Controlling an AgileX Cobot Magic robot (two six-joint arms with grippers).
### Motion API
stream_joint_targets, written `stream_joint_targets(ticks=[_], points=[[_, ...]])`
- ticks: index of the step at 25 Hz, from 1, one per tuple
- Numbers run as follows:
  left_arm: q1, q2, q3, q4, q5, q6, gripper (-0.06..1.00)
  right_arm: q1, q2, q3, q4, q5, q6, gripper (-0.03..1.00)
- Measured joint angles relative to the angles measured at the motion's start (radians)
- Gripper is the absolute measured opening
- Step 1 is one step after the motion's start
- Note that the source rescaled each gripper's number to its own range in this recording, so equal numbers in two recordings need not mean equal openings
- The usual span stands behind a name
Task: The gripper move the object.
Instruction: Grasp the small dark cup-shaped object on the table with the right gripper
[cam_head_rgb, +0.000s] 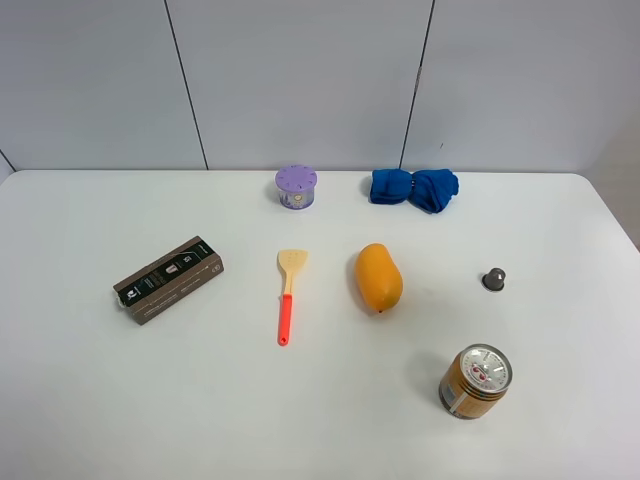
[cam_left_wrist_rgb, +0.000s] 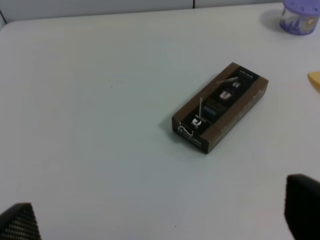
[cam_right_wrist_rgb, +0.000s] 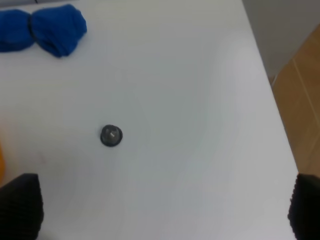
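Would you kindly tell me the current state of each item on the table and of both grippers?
object: lying loose, ungripped.
gold can: upright.
purple container: upright, lid on.
blue cloth: bunched up.
brown box: lying flat, closed.
spatula: lying flat.
mango: whole, on its side.
left gripper: jaws open, empty.
right gripper: jaws open, empty.

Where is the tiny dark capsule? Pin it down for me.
In the exterior high view the capsule stands on the right side of the table, touching nothing, right of the mango and beyond the gold can.
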Motion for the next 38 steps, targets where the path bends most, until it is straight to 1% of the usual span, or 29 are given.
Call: stream_joint_targets(ticks=[5,11,18,24,29,38], points=[[0.000,0.000,0.000,0.000,0.000,0.000,1.00,0.000,0.208,-0.051,0.000,0.006,0.000,1.00],[0.000,0.000,0.000,0.000,0.000,0.000,1.00,0.000,0.391,-0.059,0.000,0.003,0.000,1.00],[0.000,0.000,0.000,0.000,0.000,0.000,1.00,0.000,0.557,-0.060,0.010,-0.081,-0.011,1.00],[0.000,0.000,0.000,0.000,0.000,0.000,1.00,0.000,0.718,-0.062,0.057,-0.149,-0.022,1.00],[0.000,0.000,0.000,0.000,0.000,0.000,1.00,0.000,0.836,-0.062,0.080,-0.205,-0.075,1.00],[0.000,0.000,0.000,0.000,0.000,0.000,1.00,0.001,0.947,-0.063,0.090,-0.289,-0.100,1.00]])
